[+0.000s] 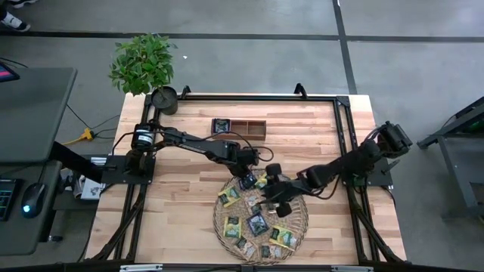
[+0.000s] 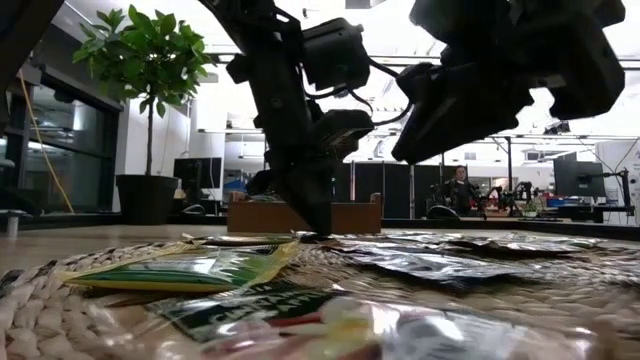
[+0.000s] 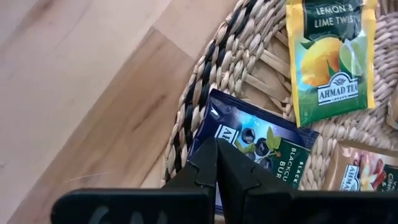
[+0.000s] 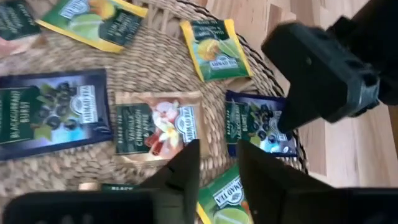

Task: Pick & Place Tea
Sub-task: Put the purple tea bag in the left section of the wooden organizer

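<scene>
Pick step: left tool (image 3: 216, 163) pinches shut on the blackcurrant sachet (image 3: 261, 149) at woven tray (image 1: 224, 227) far rim. Right tool (image 4: 217, 163) hovers narrowly parted. Next: lift toward wooden box (image 1: 239, 128).

We're in a lab/office: monitors (image 2: 580, 180) at right of low view, desk w/ mouse (image 1: 31, 198) left edge, concrete floor (image 1: 249, 45).

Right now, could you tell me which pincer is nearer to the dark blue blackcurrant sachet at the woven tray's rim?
Left. The left pincer is shut on that blackcurrant sachet at the woven tray rim. The right pincer hovers open over the tray's middle, a little farther off.
</scene>
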Available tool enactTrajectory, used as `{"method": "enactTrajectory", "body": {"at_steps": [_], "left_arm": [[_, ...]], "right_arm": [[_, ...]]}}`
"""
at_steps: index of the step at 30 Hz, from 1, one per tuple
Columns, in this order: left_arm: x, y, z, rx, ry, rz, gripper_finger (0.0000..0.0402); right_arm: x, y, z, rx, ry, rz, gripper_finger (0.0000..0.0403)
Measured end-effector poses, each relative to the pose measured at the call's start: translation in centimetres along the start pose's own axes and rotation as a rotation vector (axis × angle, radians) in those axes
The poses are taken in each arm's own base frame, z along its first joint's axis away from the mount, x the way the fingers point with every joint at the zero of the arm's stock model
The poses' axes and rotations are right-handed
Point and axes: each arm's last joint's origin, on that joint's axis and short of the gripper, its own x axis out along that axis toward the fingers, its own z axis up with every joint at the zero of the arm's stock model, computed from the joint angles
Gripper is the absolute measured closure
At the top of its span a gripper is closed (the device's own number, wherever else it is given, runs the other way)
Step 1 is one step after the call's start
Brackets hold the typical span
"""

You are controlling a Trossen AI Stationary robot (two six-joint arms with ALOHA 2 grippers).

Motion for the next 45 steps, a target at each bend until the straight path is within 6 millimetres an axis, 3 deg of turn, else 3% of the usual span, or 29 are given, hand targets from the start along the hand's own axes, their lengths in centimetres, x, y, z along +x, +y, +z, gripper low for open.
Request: {"method": "enactTrajectory", "body": {"at_steps": [5, 10, 21, 35, 45], "left_arm": [[0.0, 0.0, 0.0, -0.002, 0.004, -0.009, 0.0401], [0.0, 0.0, 0.0, -0.003, 0.014, -0.025, 0.0401], [0.0, 0.5, 0.5, -0.026, 0.031, -0.053, 0.0402], [0.0, 0.6, 0.6, -0.029, 0.042, -0.073, 0.0402], [0.0, 0.6, 0.6, -0.029, 0.047, -0.077, 0.0402]], "right_arm": [[0.2, -0.1, -0.3, 0.021, -0.032, -0.006, 0.0241], [1.1, 0.2, -0.7, 0.02, -0.032, -0.004, 0.021], [4.7, 1.3, -2.9, 0.029, 0.048, -0.161, 0.0206], [5.7, -0.5, -3.2, 0.077, 0.052, -0.173, 0.0206], [6.4, -0.4, -3.6, 0.08, 0.057, -0.164, 0.0206]]}}
